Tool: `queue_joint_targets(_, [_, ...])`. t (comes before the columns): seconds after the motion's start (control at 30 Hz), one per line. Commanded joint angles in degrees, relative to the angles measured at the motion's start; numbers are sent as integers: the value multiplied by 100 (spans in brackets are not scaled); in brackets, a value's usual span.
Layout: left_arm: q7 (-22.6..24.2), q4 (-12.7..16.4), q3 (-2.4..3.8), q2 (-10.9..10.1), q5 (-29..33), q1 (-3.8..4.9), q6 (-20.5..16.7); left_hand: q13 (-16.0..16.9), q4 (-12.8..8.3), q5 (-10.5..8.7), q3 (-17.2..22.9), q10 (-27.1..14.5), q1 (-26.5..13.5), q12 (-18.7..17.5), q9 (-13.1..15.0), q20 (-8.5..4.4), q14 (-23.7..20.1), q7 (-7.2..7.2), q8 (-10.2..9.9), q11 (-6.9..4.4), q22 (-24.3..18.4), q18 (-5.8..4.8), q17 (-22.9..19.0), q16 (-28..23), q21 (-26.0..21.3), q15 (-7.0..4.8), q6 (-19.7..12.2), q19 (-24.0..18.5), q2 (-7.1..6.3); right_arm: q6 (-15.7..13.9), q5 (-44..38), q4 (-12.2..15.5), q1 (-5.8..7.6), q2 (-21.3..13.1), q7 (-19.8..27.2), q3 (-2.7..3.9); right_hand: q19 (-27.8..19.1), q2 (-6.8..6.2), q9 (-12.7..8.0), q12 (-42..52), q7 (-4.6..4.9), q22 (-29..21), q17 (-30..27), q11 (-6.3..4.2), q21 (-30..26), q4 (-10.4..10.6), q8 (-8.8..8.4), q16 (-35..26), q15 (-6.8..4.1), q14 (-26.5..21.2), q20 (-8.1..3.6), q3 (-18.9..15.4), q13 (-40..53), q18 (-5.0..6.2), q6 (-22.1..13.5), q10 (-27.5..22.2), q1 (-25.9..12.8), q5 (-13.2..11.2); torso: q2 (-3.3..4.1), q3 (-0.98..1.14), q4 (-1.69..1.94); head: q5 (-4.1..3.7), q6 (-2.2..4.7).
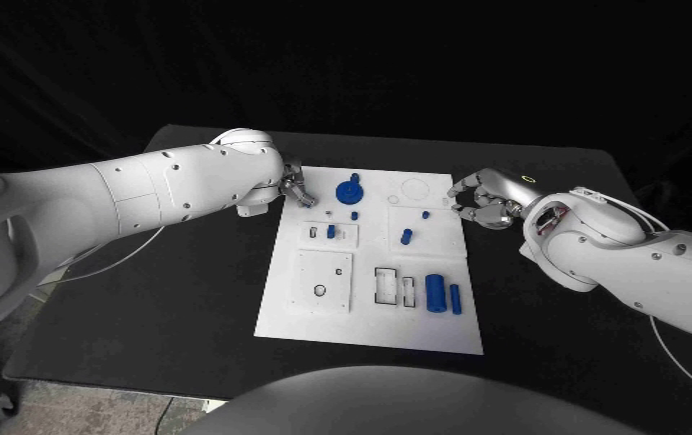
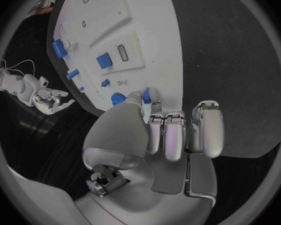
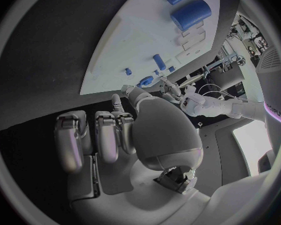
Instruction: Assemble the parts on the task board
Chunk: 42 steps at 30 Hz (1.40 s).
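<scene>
**A:** ok so where's everything sitting? The white task board [image 1: 378, 300] is dead centre on the black table [image 1: 144, 315], long side running away from the robot.

**B:** yep. Blue round gear-looking part [image 1: 351, 192] stands at about 11 o'clock on the board. Two small blue pegs [image 1: 408, 236] are near the middle, one more tiny blue piece [image 1: 332, 231] a bit toward 9 o'clock. Down around 5 o'clock a fat blue cylinder [image 1: 436, 293] lies flat, with a thinner blue rod [image 1: 456, 299] just beside it.

**A:** and the hands?

**B:** left hand [image 1: 293, 188] sits off the board's edge at roughly 10 o'clock, near the gear but not touching it. Wrist view shows its fingers [image 2: 176, 135] curled in, a small blue piece in them.

**A:** right one?

**B:** right hand [image 1: 485, 198] is at about 2 o'clock, right by the board's edge. Fingers [image 3: 106, 135] are folded down there too, holding nothing that I can see.
</scene>
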Motion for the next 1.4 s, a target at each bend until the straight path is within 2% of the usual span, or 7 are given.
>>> queue_joint_targets(0.03, [179, 8, 2, 2, 95, -7, -14, 1489, 13, 41, 183, 600, 120, 11, 34, -31, 583, -41, -38, -48, 955, 23, 1506, 14, -28, -30, 23, -17, -1, 29, 13, -1, -3, -5, -28, 0, 598, 6, -6, 22, 6, 1508, 1506, 45, 26, 1, -24, 19, 30, 599, 32, 38, 1508, -39, 24, 591, 56, 26, -1, 4, 5, 2, 0])
queue_joint_targets(0.17, [198, 30, 2, -24, 143, -11, -16, 1489, 15, 60, 514, 600, 230, 11, 74, -40, 583, -43, -41, -50, 965, 24, 1506, 14, -34, -30, 24, -16, -89, 29, 36, -8, -3, -5, -29, 0, 598, 10, -9, 22, 7, 1508, 1506, 45, 26, -4, -25, 19, 31, 599, 32, 49, 1508, -39, 23, 591, 61, 41, -3, 5, 6, 3, 0])
queue_joint_targets(0.27, [199, 63, 2, -60, 182, -14, -20, 1489, 26, -36, 872, 600, 238, 11, 114, -36, 583, -37, -43, -47, 976, 22, 1506, 14, -41, -37, 34, -14, -208, 31, 48, -12, -4, -6, -30, 0, 598, 15, -10, 22, 9, 1508, 1506, 46, 26, -7, -26, 19, 31, 599, 32, 57, 1508, -39, 22, 591, 64, 52, -1, 5, 8, -2, 0])
queue_joint_targets(0.53, [174, 259, -2, -247, 365, -19, -212, 1489, 17, -76, 1860, 600, -75, 11, 247, -25, 583, -23, -13, -39, 1013, 19, 1506, 14, -54, -27, 87, 2, -527, 44, 71, -23, -5, -14, -41, 0, 598, 20, -12, 22, 11, 1508, 1506, 47, 26, -10, -27, 19, 31, 599, 33, 66, 1508, -39, 22, 591, 67, 64, 0, 2, 6, -1, 0])
queue_joint_targets(0.67, [89, 446, -3, -387, 385, -19, -399, 1489, 18, -73, 1981, 600, -164, 11, 264, -25, 583, -17, -18, -35, 1014, 22, 1506, 14, -66, -22, 82, -4, -579, 53, 77, -27, -8, -27, -50, 0, 598, 20, -12, 22, 11, 1508, 1506, 47, 26, -10, -27, 19, 31, 599, 33, 66, 1508, -39, 22, 591, 67, 64, 0, 1, 9, 17, 0])
queue_joint_targets(1.13, [-200, 1895, -21, -1233, 418, -64, -1674, 1489, 15, -179, 2130, 600, -360, 11, 296, -14, 583, 8, -52, -15, 1035, 17, 1506, 14, -57, -7, 3, 14, -669, 79, 96, -2, -22, -106, -76, 0, 598, 32, -15, 22, 12, 1508, 1506, 50, 26, -13, -27, 19, 33, 599, 33, 82, 1508, -39, 24, 591, 70, 83, -1, 1, 17, 39, 0])
queue_joint_targets(1.4, [-113, 2467, -27, -1437, 131, -260, -2022, 1489, -2, -171, 2165, 600, -365, 11, 315, -12, 583, 10, -53, -14, 1048, 12, 1506, 14, -41, -6, -33, 32, -683, 72, 124, -19, -41, -130, -64, -1, 598, 38, -15, 22, 10, 1508, 1506, 50, 26, -15, -26, 19, 33, 599, 34, 92, 1508, -39, 28, 591, 72, 94, -6, -3, 17, 64, 0])
